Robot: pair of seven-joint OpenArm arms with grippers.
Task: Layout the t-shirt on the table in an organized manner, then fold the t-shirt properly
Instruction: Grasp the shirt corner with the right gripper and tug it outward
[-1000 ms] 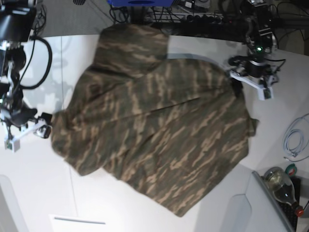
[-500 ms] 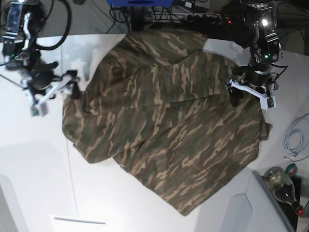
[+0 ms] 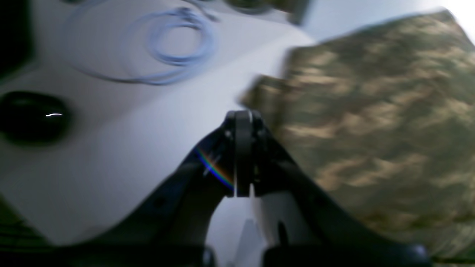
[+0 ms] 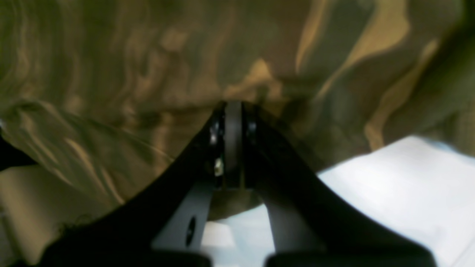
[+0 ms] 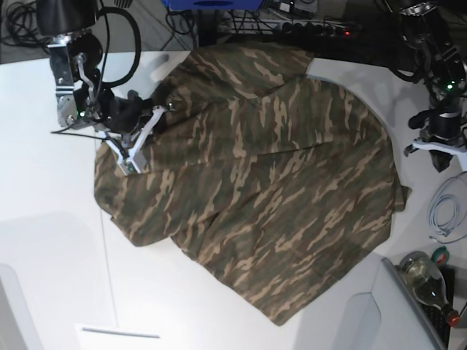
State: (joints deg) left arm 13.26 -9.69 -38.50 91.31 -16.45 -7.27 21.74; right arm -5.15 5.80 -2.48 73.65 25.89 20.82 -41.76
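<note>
You can see a white cord (image 5: pixel 445 211) curled up in loops at one side. Near it, in the corner, lies a glass bottle (image 5: pixel 427 281) with a red cap. Black wires (image 5: pixel 292 29) sit along the back.

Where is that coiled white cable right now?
In the base view, the coiled white cable lies at the table's right edge, beside the camouflage t-shirt.

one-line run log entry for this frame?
phase: layout | camouflage-print fabric t-shirt: spread on white table, unfolded | left gripper: shut, empty, beside shirt | right gripper: shut at shirt edge
</note>
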